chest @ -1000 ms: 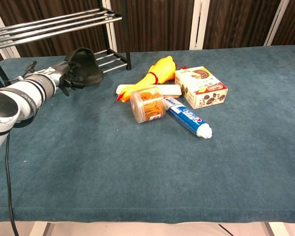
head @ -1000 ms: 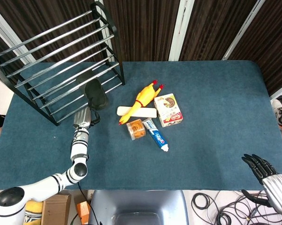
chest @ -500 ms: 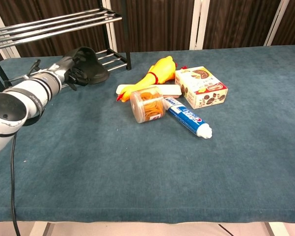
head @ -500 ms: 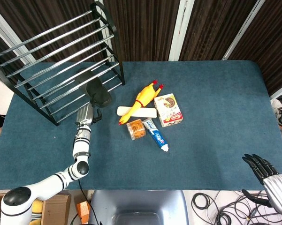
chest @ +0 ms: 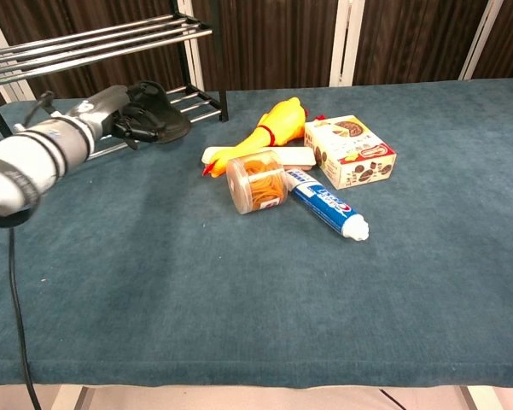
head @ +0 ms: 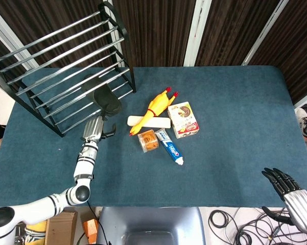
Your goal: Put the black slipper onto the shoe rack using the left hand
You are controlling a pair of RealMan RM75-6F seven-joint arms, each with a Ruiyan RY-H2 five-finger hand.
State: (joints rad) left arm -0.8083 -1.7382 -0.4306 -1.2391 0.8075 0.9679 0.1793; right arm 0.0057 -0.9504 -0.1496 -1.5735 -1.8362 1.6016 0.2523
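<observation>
The black slipper [head: 107, 99] [chest: 164, 120] lies at the front right foot of the shoe rack [head: 56, 56] [chest: 111, 38], its far end over the lowest bars. My left hand [head: 94, 128] [chest: 119, 115] reaches in from the near left and grips the slipper's near end; in the chest view its dark fingers overlap the slipper's left edge. My right hand [head: 291, 191] hangs off the table's near right corner, fingers apart and holding nothing. The chest view does not show it.
Right of the slipper lie a yellow rubber chicken [head: 158, 104] [chest: 277, 120], a white bar [head: 149, 121], a snack box [head: 183, 119] [chest: 350, 152], a small jar [head: 148, 140] [chest: 256, 181] and a toothpaste tube [head: 169, 147] [chest: 329, 209].
My left hand has carried the slipper a little further toward the rack's lower bars and risen slightly. The right hand has stayed where it was.
</observation>
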